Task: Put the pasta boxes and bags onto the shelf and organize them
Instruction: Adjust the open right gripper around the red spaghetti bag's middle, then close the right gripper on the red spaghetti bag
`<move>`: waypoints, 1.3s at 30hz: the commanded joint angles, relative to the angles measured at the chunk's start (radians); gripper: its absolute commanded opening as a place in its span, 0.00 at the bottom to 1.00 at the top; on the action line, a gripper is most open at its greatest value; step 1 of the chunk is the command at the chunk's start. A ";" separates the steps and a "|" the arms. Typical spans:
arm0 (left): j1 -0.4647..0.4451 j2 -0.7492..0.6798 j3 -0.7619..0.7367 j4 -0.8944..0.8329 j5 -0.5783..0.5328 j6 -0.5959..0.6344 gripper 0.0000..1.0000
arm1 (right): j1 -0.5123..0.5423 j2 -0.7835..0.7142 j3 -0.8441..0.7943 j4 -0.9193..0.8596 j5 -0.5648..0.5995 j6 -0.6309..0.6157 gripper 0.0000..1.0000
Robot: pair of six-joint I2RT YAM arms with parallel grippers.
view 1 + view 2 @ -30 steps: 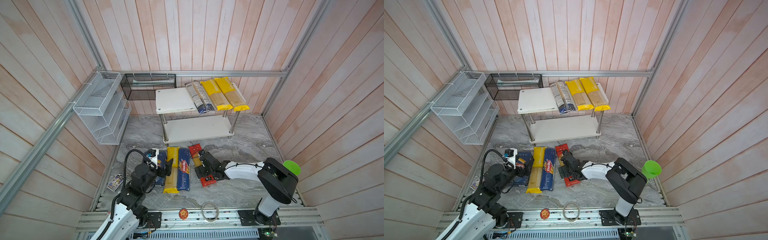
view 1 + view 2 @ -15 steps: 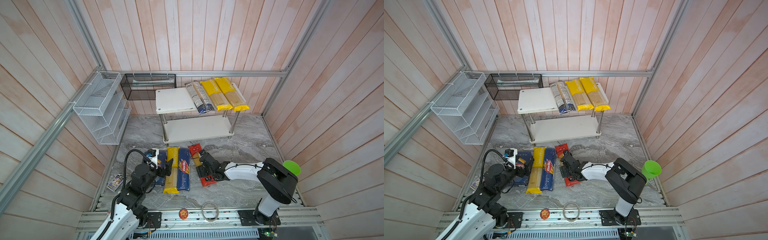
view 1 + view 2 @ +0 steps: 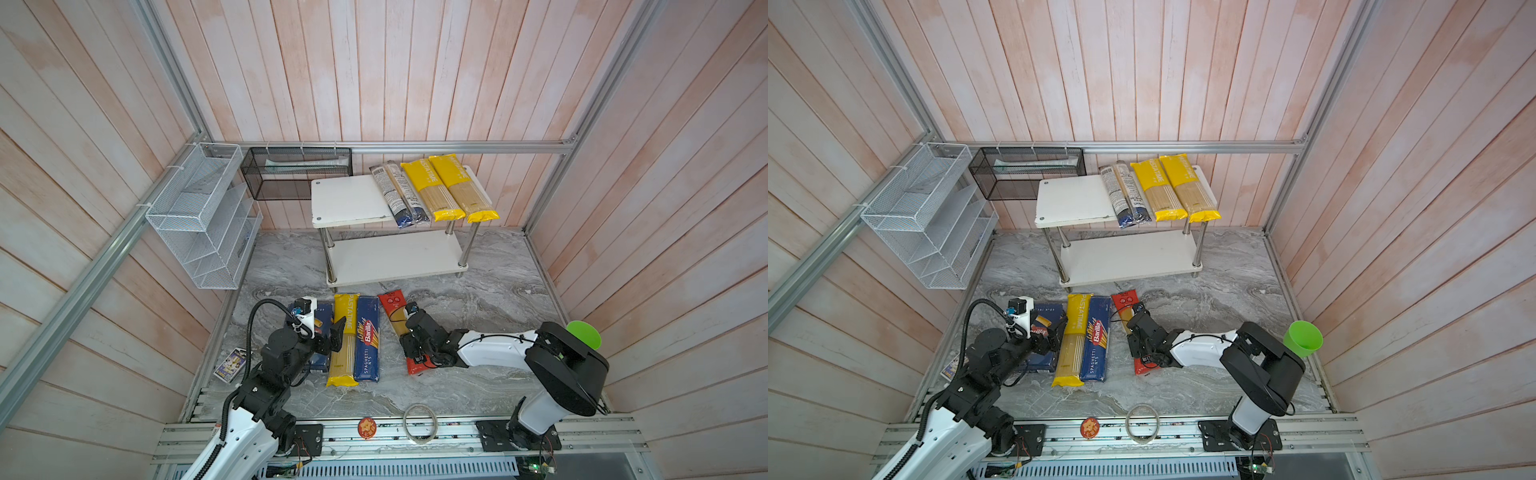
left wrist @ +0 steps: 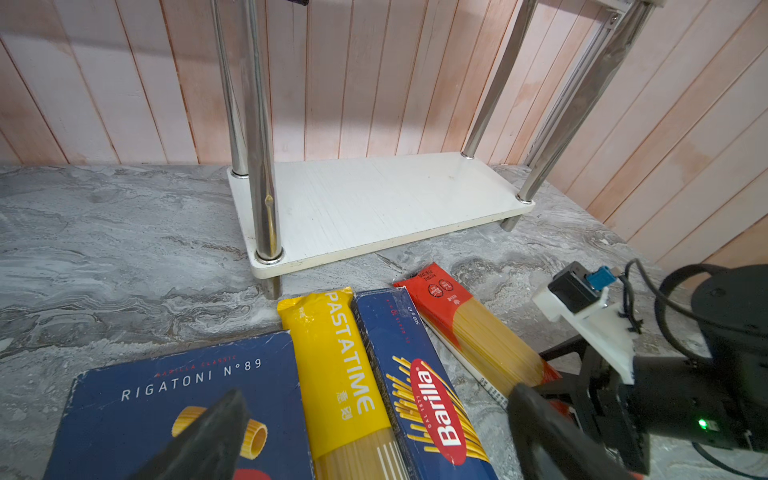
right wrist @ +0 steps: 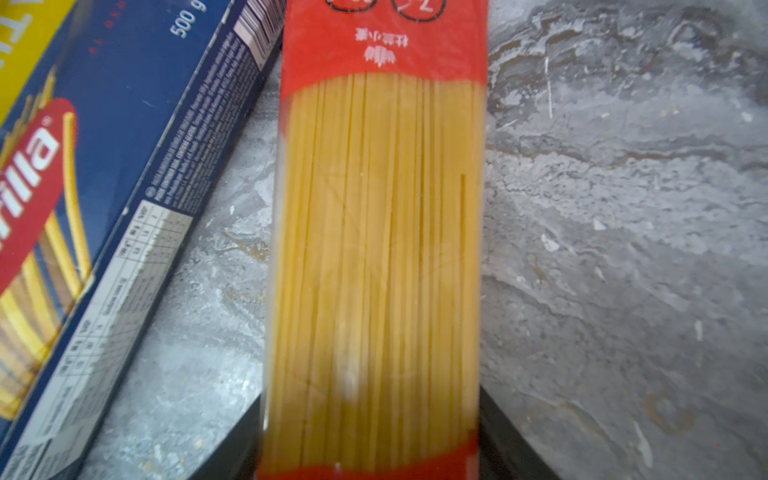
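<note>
Red at both ends and packed with pale spaghetti, the red bag (image 3: 395, 318) lies flat on the grey marble floor (image 3: 478, 299), at lower centre in both top views and just in front of the shelf (image 3: 353, 199). The right gripper (image 5: 372, 436) straddles it, and its dark fingers (image 5: 500, 451) press against both long edges, so it has hold of the bag.

To the left in the top views lie the spaghetti box (image 4: 399, 353), a yellow bag (image 4: 336, 353) and the rigatoni box (image 4: 187, 386), side by side and touching. The left gripper (image 4: 376, 397) hangs low over them with its fingers spread wide, holding nothing.

On the right half of the shelf's upper board rest the clear bag (image 3: 399, 195) and two more yellow bags (image 3: 432, 187) (image 3: 463, 187). They lie close together, and their near ends overhang the board's front edge.
</note>
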 commanded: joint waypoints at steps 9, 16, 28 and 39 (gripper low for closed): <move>-0.002 0.016 0.011 0.001 -0.005 0.006 1.00 | 0.005 -0.076 -0.022 0.000 -0.027 0.022 0.47; -0.003 0.007 0.005 0.012 0.010 0.015 1.00 | 0.007 -0.177 -0.047 -0.009 -0.023 0.029 0.39; -0.002 -0.017 -0.080 0.142 0.174 -0.015 1.00 | 0.006 -0.176 0.004 -0.053 -0.048 0.010 0.60; -0.002 0.039 -0.196 0.327 0.260 0.000 1.00 | 0.008 -0.055 0.083 -0.142 0.000 -0.054 0.94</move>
